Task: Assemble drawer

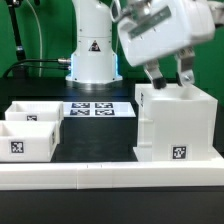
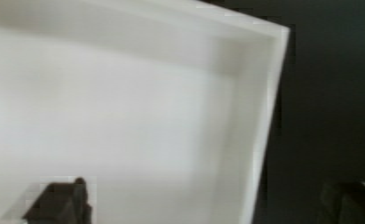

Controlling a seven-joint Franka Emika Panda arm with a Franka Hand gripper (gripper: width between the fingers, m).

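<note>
The white drawer casing stands upright at the exterior view's right, with a square tag low on its front. Two small white trays sit one behind the other at the exterior view's left, each with a tag. My gripper hangs right over the casing's top, fingers apart. In the wrist view the gripper is open, and the casing's wall edge runs between its two dark fingertips. The fingers do not press on the wall.
The marker board lies flat behind the trays, in front of the arm's base. A long low white rail runs along the front of the table. Black table surface shows between the trays and the casing.
</note>
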